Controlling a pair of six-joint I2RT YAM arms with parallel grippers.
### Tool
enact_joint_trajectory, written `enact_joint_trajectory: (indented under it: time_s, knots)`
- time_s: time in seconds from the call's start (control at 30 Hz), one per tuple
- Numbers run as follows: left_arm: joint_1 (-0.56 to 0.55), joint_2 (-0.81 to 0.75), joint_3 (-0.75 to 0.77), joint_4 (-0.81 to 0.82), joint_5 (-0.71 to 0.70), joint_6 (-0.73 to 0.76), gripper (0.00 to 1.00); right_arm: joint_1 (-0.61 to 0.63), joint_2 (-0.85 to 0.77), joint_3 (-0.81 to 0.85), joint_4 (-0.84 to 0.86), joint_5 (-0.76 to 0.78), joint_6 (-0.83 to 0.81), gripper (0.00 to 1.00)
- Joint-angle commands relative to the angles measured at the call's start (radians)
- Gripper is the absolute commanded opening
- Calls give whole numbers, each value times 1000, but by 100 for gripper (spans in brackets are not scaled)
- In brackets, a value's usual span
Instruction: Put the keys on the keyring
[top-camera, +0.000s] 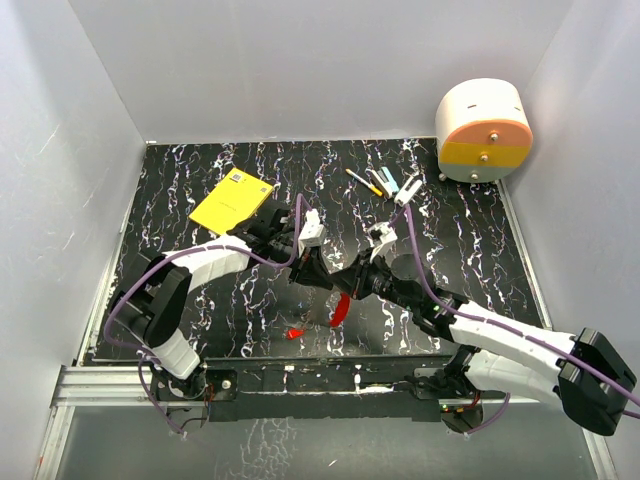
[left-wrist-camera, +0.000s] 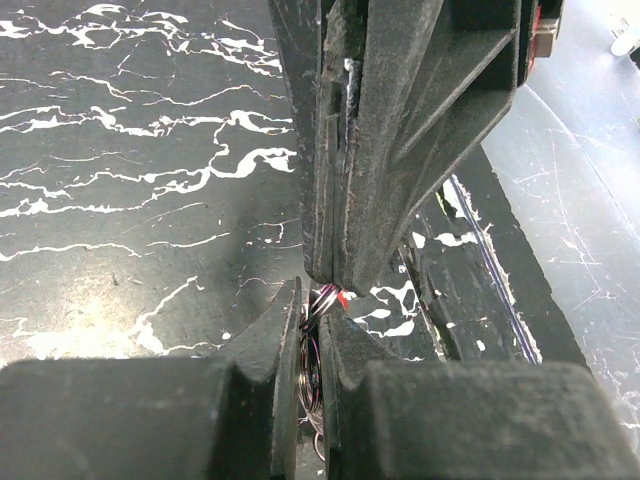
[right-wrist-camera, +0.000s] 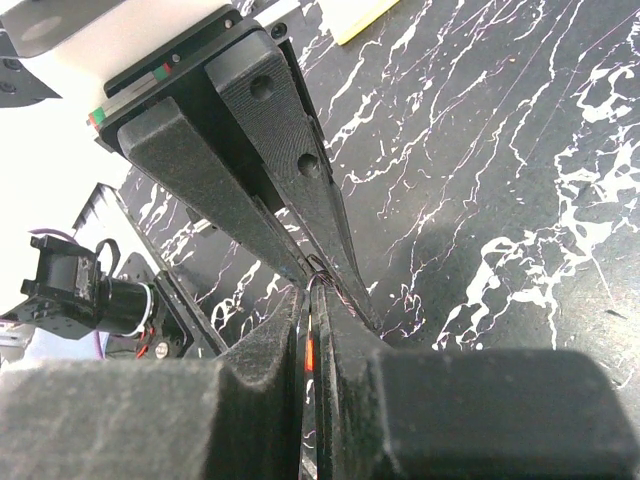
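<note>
You have the left tool (left-wrist-camera: 311, 330) clamped on the keyring (left-wrist-camera: 322, 297) to steady it, while the right tool (right-wrist-camera: 315, 300) pinches the red key (top-camera: 341, 308) right against that keyring, placed for threading.

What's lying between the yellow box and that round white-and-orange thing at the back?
A small cluster of pens and markers, nearer the round container than the yellow box. The top view shows it.

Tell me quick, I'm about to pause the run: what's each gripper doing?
Left gripper: closed on the keyring.
Right gripper: closed on a red key.
</note>
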Motion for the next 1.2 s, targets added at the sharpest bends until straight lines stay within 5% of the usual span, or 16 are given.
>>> enact_joint_trajectory:
  time_s: [0.0,0.67,0.77,0.83,1.17]
  knots:
    - [-7,-62,1,34,59,-11,0,1,-25,1,59,35,-6,8]
    - [-9,-51,0,40,30,-29,0,2,-136,-72,-46,71,17,8]
    - [-8,-50,2,20,10,-3,0,2,-147,-65,-58,68,5,31]
    - [-13,-47,13,-25,-41,33,0,2,-156,-44,-86,67,-18,37]
    - [-53,-40,125,-364,-249,252,0,3,-126,68,-226,51,-108,38]
